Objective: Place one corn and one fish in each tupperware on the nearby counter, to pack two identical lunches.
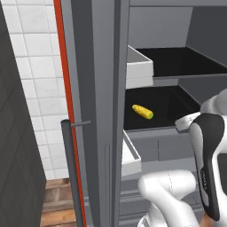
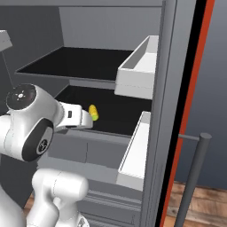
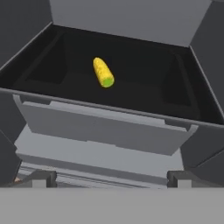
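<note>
One corn (image 3: pixel 103 72), a stubby yellow cob with a green end, lies on the black lower shelf (image 3: pixel 144 94) of an open fridge. It also shows as the corn (image 1: pixel 142 111) from the left and the corn (image 2: pixel 93 112) from the right. My gripper (image 3: pixel 109 177) is open, fingertips wide apart, and hovers in front of the shelf's grey front lip, short of the cob and touching nothing. The white hand (image 2: pixel 77 117) reaches toward the shelf edge. The fish, the tupperware and the counter are out of view.
An upper black shelf (image 1: pixel 177 62) sits above the corn's shelf. White door bins (image 2: pixel 137 71) (image 2: pixel 135 155) hang on the open door, beside its grey bar handle (image 2: pixel 195 177). A white tiled wall (image 1: pixel 35 66) stands at the left, over wooden floor (image 1: pixel 57 208).
</note>
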